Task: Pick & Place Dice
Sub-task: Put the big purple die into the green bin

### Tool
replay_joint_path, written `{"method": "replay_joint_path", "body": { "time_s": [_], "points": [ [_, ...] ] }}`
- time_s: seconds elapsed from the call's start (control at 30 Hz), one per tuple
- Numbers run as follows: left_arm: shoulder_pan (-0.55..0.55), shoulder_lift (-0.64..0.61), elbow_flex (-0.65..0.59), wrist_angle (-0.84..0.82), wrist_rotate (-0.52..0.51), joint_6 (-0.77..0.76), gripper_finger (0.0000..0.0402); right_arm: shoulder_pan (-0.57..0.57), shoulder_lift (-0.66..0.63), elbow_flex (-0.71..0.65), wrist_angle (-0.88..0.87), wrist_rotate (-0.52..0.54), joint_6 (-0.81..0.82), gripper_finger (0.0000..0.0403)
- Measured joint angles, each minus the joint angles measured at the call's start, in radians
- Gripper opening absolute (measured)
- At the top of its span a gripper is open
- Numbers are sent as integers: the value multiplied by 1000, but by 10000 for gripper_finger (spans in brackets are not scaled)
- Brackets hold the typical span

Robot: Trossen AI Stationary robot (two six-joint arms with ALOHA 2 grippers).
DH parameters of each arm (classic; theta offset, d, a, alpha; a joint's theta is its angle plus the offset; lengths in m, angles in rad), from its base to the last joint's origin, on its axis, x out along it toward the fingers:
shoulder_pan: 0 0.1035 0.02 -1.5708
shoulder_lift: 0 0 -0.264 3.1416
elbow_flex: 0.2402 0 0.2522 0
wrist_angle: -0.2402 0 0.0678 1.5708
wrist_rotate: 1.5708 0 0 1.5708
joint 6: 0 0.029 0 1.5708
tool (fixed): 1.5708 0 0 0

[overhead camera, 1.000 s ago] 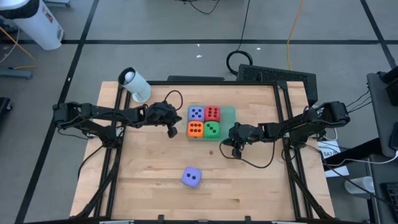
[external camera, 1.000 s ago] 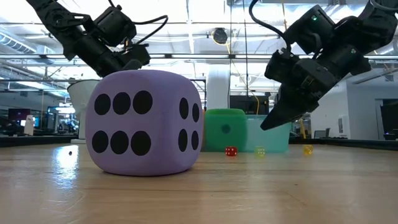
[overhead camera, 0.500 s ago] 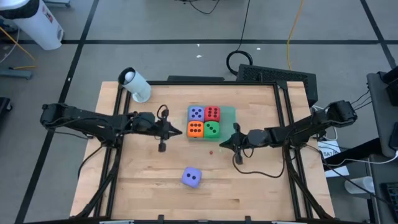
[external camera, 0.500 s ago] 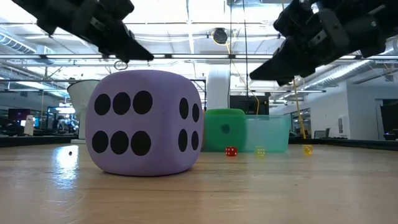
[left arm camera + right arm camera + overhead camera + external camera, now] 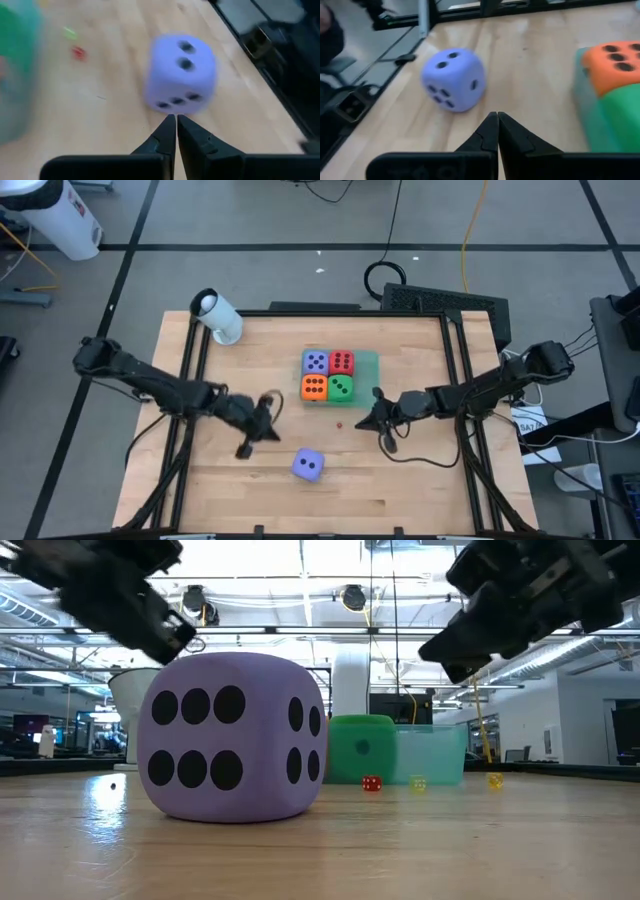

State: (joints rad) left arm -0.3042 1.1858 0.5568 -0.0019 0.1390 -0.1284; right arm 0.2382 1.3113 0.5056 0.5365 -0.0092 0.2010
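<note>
Four dice, lavender [image 5: 315, 362], red [image 5: 341, 362], orange [image 5: 314, 386] and green [image 5: 340, 387], sit together in a translucent green box [image 5: 371, 363]. A second lavender die [image 5: 308, 465] rests alone on the wood near the table's front edge and fills the low view [image 5: 235, 735]. My left gripper [image 5: 272, 430] hovers shut just left of and beyond this die, pointing at it [image 5: 181, 70]. My right gripper [image 5: 362, 423] hovers shut to the right of the group, above the table, holding nothing.
A tiny red die [image 5: 339, 423] lies on the wood near my right gripper, and small yellow ones [image 5: 418, 782] show in the low view. A white cup [image 5: 217, 316] lies at the far left corner. Black frame rails [image 5: 190, 380] border the table's sides.
My left gripper has swung from beside the dice group toward the table's near edge, ending close to the lone lavender die and pointing at it. My right gripper has risen and tipped up from pointing down to nearly level. No die has moved.
</note>
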Motion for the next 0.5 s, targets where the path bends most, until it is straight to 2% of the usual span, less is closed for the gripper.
{"method": "replay_joint_path", "body": {
  "time_s": [0.2,0.3,0.5],
  "points": [
    [-118,107,0,73,-69,-119,26,60,11,0,14,44,6,0],
    [-128,160,0,105,-76,-167,26,72,20,0,13,113,46,0],
    [-128,291,29,177,-60,-251,26,72,48,0,-23,113,101,0]
  ]
}}
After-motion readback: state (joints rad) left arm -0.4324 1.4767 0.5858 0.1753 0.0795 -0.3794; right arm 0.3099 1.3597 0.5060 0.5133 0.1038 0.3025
